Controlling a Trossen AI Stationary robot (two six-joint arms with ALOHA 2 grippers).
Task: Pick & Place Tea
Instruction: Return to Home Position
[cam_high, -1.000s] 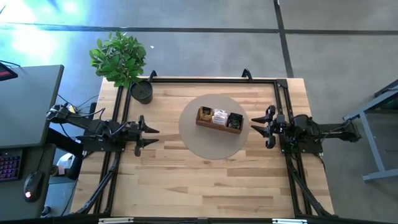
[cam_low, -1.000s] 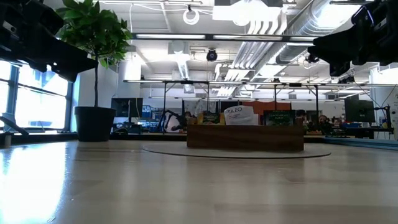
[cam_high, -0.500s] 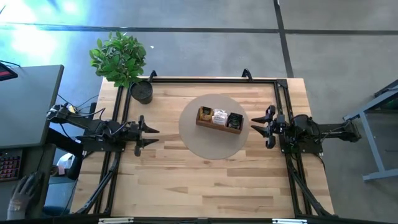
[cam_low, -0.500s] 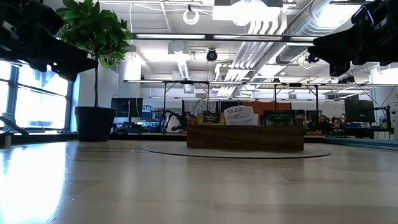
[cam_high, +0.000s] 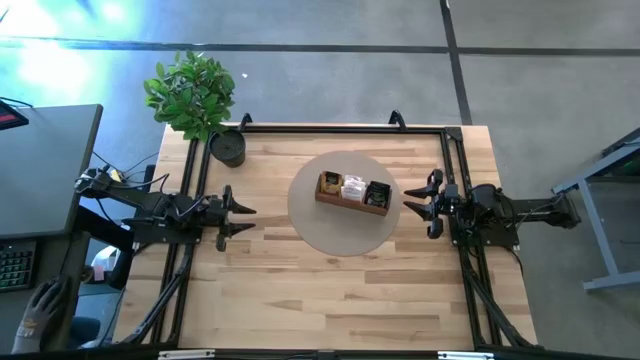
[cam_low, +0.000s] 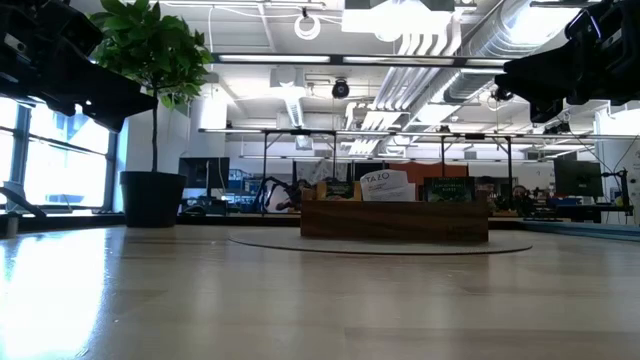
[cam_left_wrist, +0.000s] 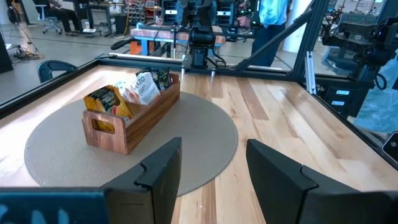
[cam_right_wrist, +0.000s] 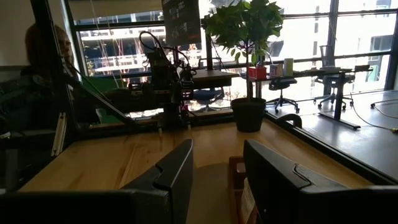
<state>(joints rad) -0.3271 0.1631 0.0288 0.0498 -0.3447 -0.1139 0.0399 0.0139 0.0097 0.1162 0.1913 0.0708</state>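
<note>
I read both pincers as empty, jaws partly open. The left pincer (cam_high: 240, 220) and right pincer (cam_high: 412, 206) hover over the counter (cam_high: 300, 290), well apart. The tea (cam_high: 353, 189) stands in the wooden tray (cam_high: 349, 207), directly ahead of each pincer and between them. I judge the packets light, thin and flexible. Grip one by its exposed upper edge, across the flat faces, closing gently.

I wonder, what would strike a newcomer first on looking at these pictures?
The wooden tray full of tea packets, on the round grey mat mid-table. The left gripper and right gripper flank it, both open and empty, apart from it. A potted plant stands at the corner on the left arm's side.
</note>
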